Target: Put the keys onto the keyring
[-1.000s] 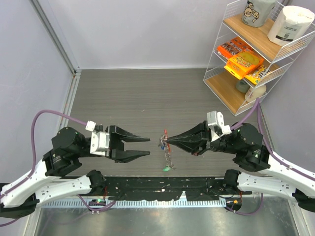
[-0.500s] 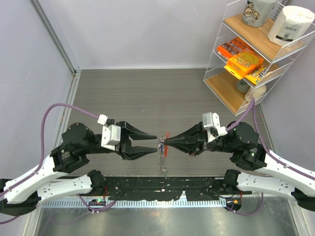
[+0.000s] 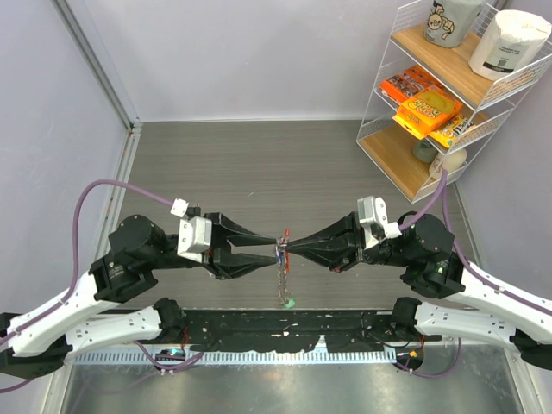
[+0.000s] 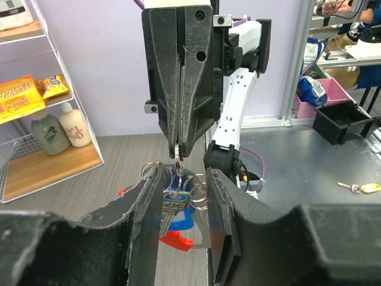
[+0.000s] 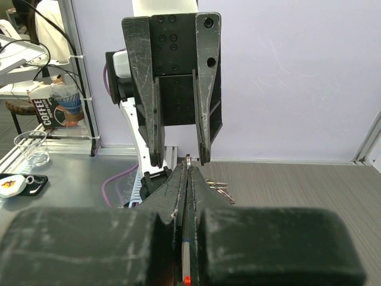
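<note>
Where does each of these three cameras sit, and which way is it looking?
Top external: above and behind the arms, looking down on the table; both arms show, left gripper and right gripper tip to tip.
Left wrist: on the left arm, looking along its own fingers at the right gripper, which pinches the keyring.
Right wrist: on the right arm, looking along its own shut fingers at the open left gripper.
Shared: the wrist views face each other; top and left wrist both show the keyring.

Grey wood-grain table (image 3: 259,164), wire rack (image 3: 392,159) far right
</note>
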Robot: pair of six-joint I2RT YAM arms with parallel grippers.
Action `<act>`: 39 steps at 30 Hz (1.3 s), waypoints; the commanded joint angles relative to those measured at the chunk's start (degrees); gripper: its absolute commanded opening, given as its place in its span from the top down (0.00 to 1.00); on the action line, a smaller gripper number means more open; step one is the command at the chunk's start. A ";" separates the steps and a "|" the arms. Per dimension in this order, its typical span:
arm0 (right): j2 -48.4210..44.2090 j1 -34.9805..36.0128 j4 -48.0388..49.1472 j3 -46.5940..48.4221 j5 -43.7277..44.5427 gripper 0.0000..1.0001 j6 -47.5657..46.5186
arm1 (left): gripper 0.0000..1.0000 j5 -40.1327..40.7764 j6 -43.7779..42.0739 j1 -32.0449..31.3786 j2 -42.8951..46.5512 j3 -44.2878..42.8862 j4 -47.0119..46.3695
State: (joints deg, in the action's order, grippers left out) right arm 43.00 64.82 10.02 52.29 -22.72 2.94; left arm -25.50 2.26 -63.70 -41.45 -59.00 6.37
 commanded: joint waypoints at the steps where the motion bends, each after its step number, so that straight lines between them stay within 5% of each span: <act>1: -0.03 0.31 5.97 3.25 -0.40 0.94 -1.09 | 0.61 0.71 0.64 -0.11 -0.73 -1.11 -2.68; 13: 1.20 0.31 7.21 4.13 -1.19 0.94 -1.18 | 0.75 1.41 0.64 -0.11 -1.44 -1.64 -1.89; 21: 1.21 0.31 7.38 3.70 -1.36 0.94 -1.27 | 1.00 1.94 0.46 -0.11 -1.88 -2.08 -1.10; 30: 0.68 0.40 1.16 4.66 -1.89 0.95 -3.98 | 1.00 5.28 0.29 -0.19 -2.84 -4.10 1.80; 39: -2.40 0.40 -20.09 10.10 1.44 0.54 -10.40 | 1.00 5.81 -2.00 -0.11 -5.04 -9.72 15.49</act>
State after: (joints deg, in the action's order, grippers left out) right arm 42.24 64.84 0.60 57.12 -23.35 -2.94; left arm -20.73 1.87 -63.75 -45.69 -63.64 15.20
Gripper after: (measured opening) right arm 0.411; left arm 0.031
